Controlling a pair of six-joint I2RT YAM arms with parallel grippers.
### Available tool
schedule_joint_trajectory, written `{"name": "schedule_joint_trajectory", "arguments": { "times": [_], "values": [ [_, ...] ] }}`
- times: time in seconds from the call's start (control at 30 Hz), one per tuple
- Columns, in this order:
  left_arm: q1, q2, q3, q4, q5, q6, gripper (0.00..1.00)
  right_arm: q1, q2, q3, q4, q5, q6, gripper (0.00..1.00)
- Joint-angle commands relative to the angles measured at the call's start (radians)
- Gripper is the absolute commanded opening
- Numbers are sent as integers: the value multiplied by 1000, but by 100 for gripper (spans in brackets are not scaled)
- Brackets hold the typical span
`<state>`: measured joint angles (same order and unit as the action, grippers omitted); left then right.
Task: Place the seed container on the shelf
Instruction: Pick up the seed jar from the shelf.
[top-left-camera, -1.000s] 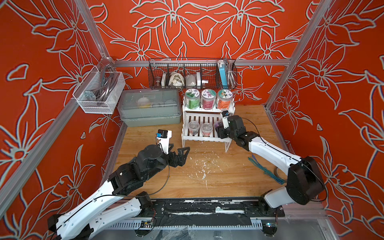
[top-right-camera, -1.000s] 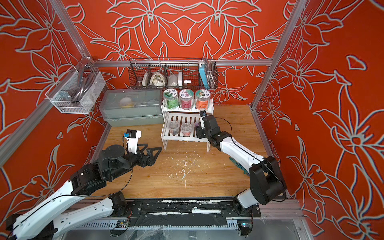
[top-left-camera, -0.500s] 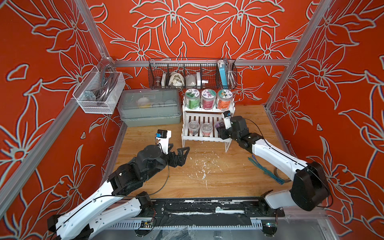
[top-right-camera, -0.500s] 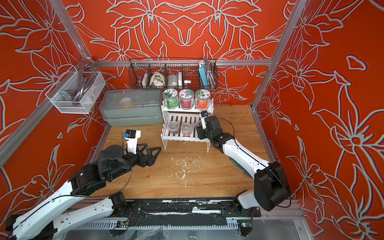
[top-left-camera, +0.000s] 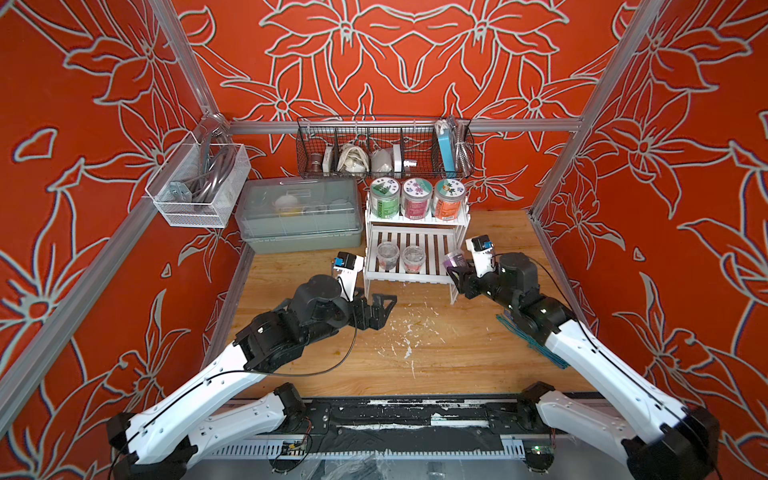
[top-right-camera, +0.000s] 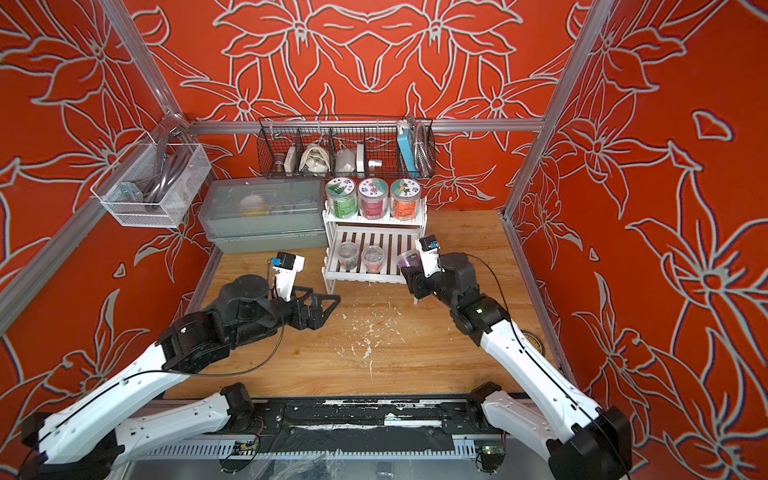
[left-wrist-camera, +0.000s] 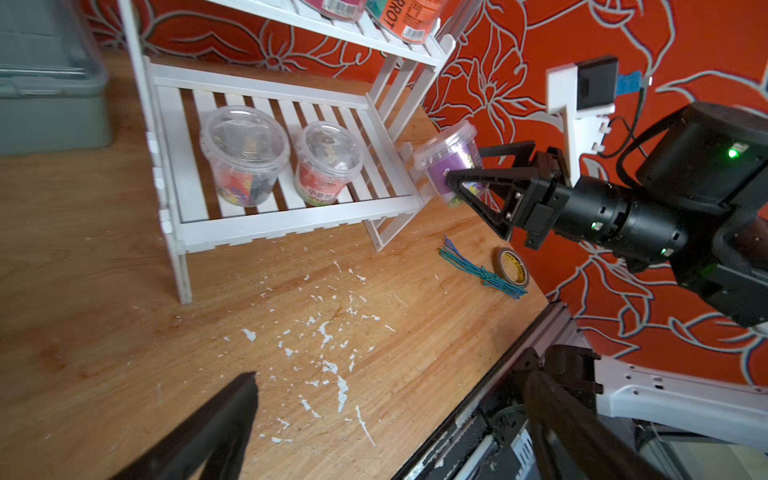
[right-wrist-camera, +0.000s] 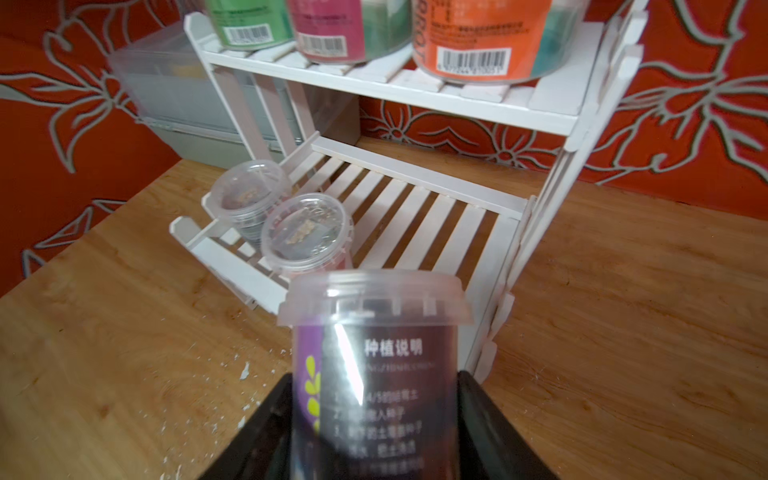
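The seed container (right-wrist-camera: 374, 353) is a clear lidded tub with a purple label. My right gripper (right-wrist-camera: 374, 399) is shut on its sides and holds it tilted above the table. In both top views the seed container (top-left-camera: 454, 260) (top-right-camera: 408, 260) hangs at the right front corner of the shelf (top-left-camera: 407, 276), beside the lower tier. That white two-tier shelf (left-wrist-camera: 291, 220) carries two clear tubs (top-left-camera: 387, 252) on its lower boards and three jars (top-left-camera: 415, 201) on top. My left gripper (top-left-camera: 380, 309) is open and empty, high over the table left of the shelf's front.
A grey-green lidded box (top-left-camera: 299, 220) stands left of the shelf. A black wire basket (top-left-camera: 382, 149) hangs on the back wall and a white mesh basket (top-left-camera: 195, 187) on the left wall. Green wires (top-left-camera: 528, 336) and a tape roll (top-right-camera: 532, 340) lie under my right arm. White flakes (top-left-camera: 407, 336) dot the table.
My right gripper has drifted a little right and toward the front with the seed container, and its grip has tightened slightly. The left arm has moved a little to the right.
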<state>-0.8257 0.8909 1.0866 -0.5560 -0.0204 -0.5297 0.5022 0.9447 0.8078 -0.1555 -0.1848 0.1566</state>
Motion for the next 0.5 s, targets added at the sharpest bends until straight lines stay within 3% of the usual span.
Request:
{"name": "schedule_joint_trajectory", "arguments": {
  "times": [0.0,0.3,0.47],
  "values": [
    [8,79,96,-16,142,-32,99,-4,-89,-32,1,-162,-42,60],
    [14,359,330,-41,378,-8,99,-5,-251,-109,53,-355,-55,61],
    [27,446,398,-64,436,-17,99,-5,-290,-133,70,-397,-64,61]
  ]
}}
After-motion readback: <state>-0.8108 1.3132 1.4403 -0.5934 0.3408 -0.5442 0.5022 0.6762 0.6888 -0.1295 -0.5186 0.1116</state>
